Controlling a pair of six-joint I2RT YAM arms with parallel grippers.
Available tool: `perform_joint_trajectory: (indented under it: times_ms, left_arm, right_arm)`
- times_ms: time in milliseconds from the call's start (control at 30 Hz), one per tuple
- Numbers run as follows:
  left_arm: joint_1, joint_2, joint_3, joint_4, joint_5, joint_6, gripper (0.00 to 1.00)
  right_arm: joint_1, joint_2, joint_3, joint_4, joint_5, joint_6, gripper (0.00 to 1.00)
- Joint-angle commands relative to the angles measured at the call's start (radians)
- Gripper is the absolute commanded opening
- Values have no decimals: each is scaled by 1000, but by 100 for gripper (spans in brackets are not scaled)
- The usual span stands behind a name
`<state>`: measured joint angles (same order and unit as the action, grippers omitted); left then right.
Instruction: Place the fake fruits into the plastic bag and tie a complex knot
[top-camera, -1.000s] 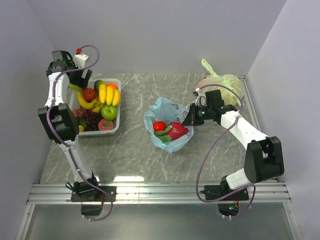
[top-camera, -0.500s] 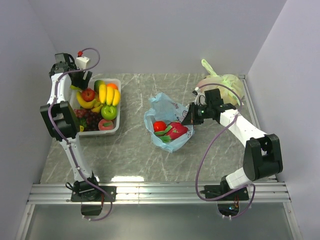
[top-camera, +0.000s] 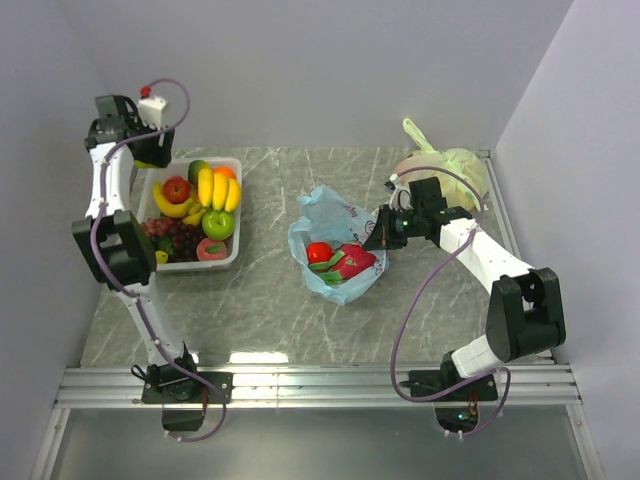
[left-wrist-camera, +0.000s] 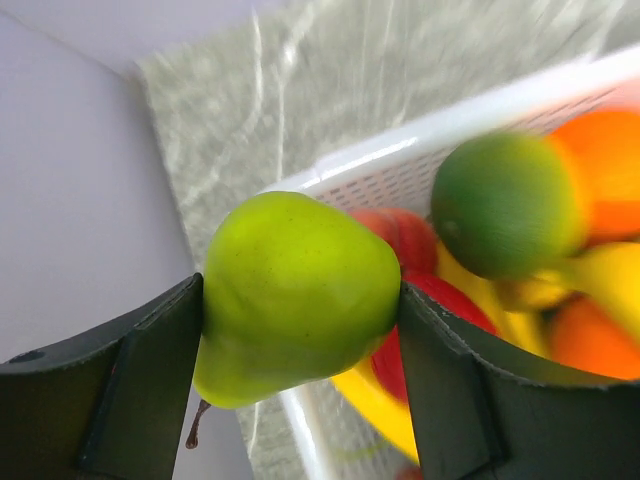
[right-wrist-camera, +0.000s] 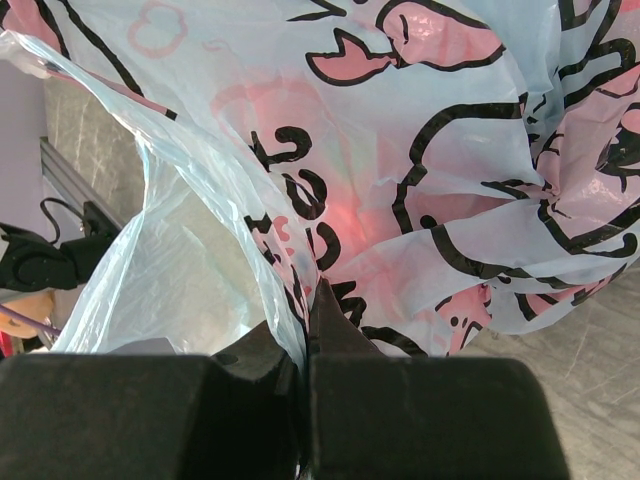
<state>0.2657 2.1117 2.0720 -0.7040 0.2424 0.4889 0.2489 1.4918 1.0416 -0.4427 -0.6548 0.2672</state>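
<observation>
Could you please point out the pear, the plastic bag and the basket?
pear (left-wrist-camera: 295, 290), left wrist view, middle of its green body.
plastic bag (top-camera: 325, 208), top view, its raised far flap.
basket (left-wrist-camera: 400, 145), left wrist view, its white rim.

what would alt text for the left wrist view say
A green pear is gripped between the left gripper's two dark fingers, filling the middle of the view. Behind it, blurred, a white basket holds a round green fruit, an orange fruit and a red fruit, on a grey marbled table.

I read: pear (left-wrist-camera: 295, 290) glossy plastic | bag (right-wrist-camera: 450, 200) thin crinkled translucent film | bin (left-wrist-camera: 380, 160) white perforated plastic | table (top-camera: 270, 290) marbled, smooth
</observation>
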Motion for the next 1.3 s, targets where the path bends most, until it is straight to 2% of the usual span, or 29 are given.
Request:
perform_joint_trajectory:
  times_ms: [0, 133, 233, 300, 333, 367, 433, 467, 533, 667, 800, 900, 1067, 1267]
  left_arm:
    - [3, -260, 36, 19, 135, -73, 36]
    - [-22, -418, -64, -86, 374, -50, 31]
    - [-113, -571, -246, -153, 437, 32, 29]
    - [-229, -691, -404, -178, 460, 66, 27]
    - [-258, -725, -452, -175, 481, 54, 27]
    - [-343, -777, -530, -169, 523, 15, 26]
    - [-425, -805, -588, -149, 554, -41, 26]
    - [-497, -815, -634, -109, 573, -91, 25]
    - [-568, -817, -676, -36, 589, -148, 25]
    - [-751, -747, -717, 122, 612, -222, 24]
    - [-844, -619, -705, 260, 649, -259, 23]
    - [-867, -492, -662, 372, 627, -321, 24]
    - [-867, -328, -641, 568, 461, -359, 27]
    - [-865, -185, -598, 600, 350, -336, 33]
  right_arm:
    - [6, -18, 29, 2, 4, -10, 0]
    - [6, -34, 28, 15, 23, 1, 0]
    - [6, -36, 34, 21, 23, 13, 0]
    - [4, -36, 41, 24, 21, 18, 0]
    - [4, -39, 41, 25, 23, 24, 0]
    - [4, -42, 43, 27, 21, 29, 0]
    - [3, -48, 46, 30, 21, 40, 0]
    - [4, -57, 47, 32, 21, 44, 0]
    - [4, -73, 46, 41, 21, 55, 0]
    - [1, -96, 47, 62, 15, 76, 0]
    - [3, -94, 61, 73, 9, 89, 0]
    - [-2, -90, 67, 64, 9, 81, 0]
    - [-22, -97, 57, 58, 17, 75, 0]
    - [-51, -119, 54, 79, 27, 84, 0]
